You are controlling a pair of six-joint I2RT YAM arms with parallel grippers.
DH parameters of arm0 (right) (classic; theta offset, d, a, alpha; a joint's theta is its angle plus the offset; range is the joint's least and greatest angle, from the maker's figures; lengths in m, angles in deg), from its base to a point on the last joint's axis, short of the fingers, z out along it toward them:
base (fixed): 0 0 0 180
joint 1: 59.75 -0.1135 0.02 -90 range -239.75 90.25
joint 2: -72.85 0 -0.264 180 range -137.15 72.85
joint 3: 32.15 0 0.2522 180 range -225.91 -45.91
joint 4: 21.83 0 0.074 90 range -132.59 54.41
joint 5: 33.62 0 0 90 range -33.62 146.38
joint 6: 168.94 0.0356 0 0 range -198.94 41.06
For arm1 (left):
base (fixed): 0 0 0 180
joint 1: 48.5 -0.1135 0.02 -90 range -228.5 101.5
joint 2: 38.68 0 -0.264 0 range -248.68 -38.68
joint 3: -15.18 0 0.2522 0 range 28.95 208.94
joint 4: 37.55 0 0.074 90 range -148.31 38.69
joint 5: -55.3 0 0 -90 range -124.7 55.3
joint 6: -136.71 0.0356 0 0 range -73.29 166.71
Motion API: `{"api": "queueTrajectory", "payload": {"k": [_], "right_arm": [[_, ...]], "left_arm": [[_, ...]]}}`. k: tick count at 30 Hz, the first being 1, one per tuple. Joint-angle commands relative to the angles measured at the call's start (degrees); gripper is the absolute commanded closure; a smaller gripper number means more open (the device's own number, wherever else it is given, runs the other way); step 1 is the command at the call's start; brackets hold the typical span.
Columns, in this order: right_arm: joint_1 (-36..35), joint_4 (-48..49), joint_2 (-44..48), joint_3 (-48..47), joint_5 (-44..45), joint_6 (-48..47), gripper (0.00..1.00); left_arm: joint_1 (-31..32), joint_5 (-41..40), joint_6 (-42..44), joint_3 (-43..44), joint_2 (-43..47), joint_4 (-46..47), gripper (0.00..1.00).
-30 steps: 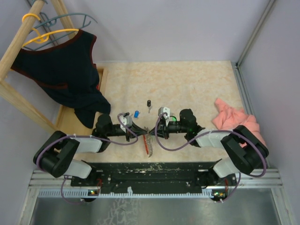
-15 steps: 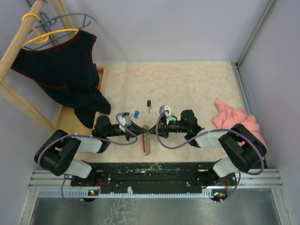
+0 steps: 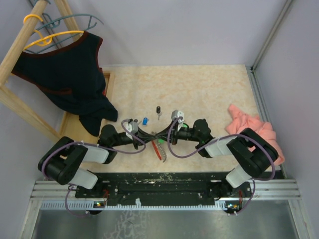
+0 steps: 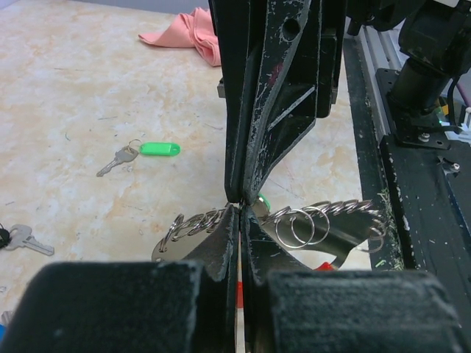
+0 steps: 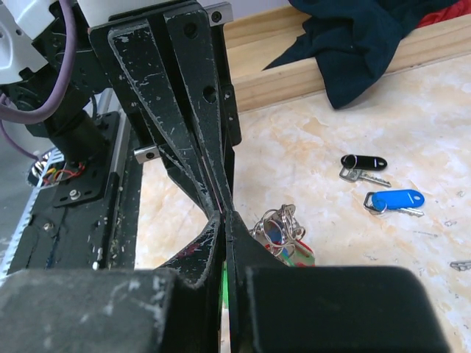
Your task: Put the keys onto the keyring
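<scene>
Keyring [image 4: 335, 228] is held up between the 2 end effectors, near the front edge of the bench [image 4: 88, 88], with its red band showing under the grey toothed strip and several small wire rings bunching along it. The left end effector [image 4: 239, 217] is pressing its fingers fully together, and the toothed strip is running straight through its tips, so it is pinching the keyring there. The right end effector [image 5: 224, 217] is also closing its fingers tight, meeting the left one tip to tip; a bit of green is showing beside its tips, but I cannot tell what it is gripping. A green key [image 4: 158, 149] is lying loose on the bench, well apart from the keyring. A blue key [image 5: 395, 200] and a black key [image 5: 362, 162] are lying near each other further back. A silver key [image 4: 26, 239] is lying at the edge of the left wrist view.
</scene>
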State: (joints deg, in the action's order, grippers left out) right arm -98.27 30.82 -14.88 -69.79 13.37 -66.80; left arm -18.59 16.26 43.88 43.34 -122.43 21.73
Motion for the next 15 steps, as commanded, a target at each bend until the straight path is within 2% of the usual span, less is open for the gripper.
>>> {"api": "queueTrajectory", "payload": {"k": [1,12,15], "right_arm": [[-0.9,7.6,-0.6,-1.5,0.6,0.7,1.0],[-0.2,-2.8,3.5,-0.4,1.8,-4.1,1.0],[0.6,-8.9,7.3,0.5,3.3,-4.3,1.0]], "left_arm": [[0.6,-0.5,-2.2,-0.7,-0.1,4.1,0.98],[0.6,-3.8,-1.8,-1.4,1.4,2.6,0.98],[0.5,-5.9,0.0,-1.6,2.7,-0.4,0.98]]}}
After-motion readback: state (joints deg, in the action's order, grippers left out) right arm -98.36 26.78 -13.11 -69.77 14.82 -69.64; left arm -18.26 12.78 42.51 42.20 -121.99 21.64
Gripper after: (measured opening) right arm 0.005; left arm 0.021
